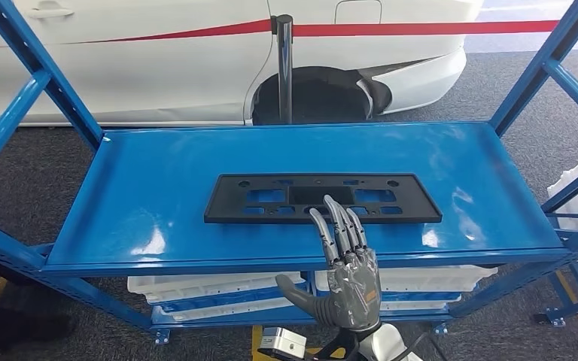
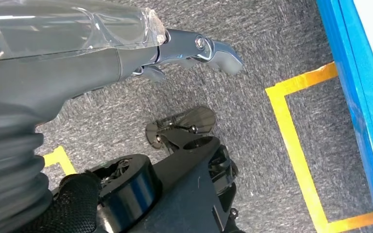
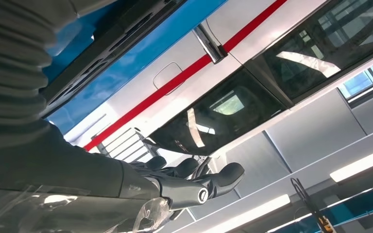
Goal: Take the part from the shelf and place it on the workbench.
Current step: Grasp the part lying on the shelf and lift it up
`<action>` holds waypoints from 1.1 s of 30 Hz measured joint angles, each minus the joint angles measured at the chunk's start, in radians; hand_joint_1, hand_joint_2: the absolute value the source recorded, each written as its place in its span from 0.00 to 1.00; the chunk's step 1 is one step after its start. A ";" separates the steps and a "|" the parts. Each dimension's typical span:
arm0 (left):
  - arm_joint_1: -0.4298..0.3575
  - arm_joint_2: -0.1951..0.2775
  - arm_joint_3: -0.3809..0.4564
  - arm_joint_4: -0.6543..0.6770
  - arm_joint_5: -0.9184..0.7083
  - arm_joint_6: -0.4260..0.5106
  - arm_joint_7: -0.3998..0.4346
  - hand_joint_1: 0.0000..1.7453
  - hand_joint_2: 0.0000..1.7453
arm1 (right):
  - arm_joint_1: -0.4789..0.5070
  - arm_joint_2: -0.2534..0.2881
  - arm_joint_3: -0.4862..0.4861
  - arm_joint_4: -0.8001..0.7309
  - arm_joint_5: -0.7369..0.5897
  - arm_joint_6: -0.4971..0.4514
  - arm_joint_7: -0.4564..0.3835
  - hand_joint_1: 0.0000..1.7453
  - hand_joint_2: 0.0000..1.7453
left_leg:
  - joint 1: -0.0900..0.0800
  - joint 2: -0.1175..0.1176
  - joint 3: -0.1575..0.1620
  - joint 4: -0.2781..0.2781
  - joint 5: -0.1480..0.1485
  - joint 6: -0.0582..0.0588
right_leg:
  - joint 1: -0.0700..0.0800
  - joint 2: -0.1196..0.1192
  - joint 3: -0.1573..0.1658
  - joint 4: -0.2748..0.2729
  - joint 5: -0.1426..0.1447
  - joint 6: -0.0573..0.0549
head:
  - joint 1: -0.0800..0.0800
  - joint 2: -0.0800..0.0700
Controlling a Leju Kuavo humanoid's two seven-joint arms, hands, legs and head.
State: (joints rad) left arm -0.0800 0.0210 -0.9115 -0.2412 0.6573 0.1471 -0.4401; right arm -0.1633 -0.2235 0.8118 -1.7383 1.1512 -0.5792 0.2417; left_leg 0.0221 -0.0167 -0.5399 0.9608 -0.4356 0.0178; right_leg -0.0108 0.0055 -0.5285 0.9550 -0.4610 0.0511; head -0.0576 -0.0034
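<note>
Head view: black part (image 1: 322,198) laid flat on the blue shelf (image 1: 158,180), long axis running left to right, right robot hand (image 1: 344,267) spread open with fingers stretched over its near edge, nothing held, white trays (image 1: 211,289) stacked on the lower shelf, contents not discernible; left wrist view: left robot hand (image 2: 194,51) hung above grey carpet (image 2: 252,97), nothing seen held, openness unclear; right wrist view: part (image 3: 111,46) seen from above beside the white car (image 3: 252,58).

Just beyond the fingertips of the right hand (image 1: 344,274), whose silver metal segments shine, the part (image 1: 322,198) looks like matt black plastic. It lies on a shelf (image 1: 158,188) of glossy blue-painted metal. Under the left hand (image 2: 194,51) the floor (image 2: 252,87) is rough grey carpet with smooth yellow tape (image 2: 296,145).
</note>
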 joint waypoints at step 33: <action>0.026 0.000 -0.015 0.008 0.029 -0.001 0.038 0.00 0.00 | -0.001 0.000 0.000 0.000 -0.008 0.009 -0.006 0.00 0.00 | 0.000 0.000 0.000 0.000 0.000 0.000 | 0.000 0.000 0.000 0.000 0.000 0.000 | 0.000 0.000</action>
State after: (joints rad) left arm -0.0536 0.0205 -0.9270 -0.2337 0.6859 0.1464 -0.4019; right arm -0.1641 -0.2235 0.8120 -1.7380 1.1434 -0.5700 0.2355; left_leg 0.0221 -0.0167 -0.5397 0.9608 -0.4355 0.0178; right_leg -0.0108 0.0057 -0.5288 0.9550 -0.4610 0.0511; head -0.0576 -0.0034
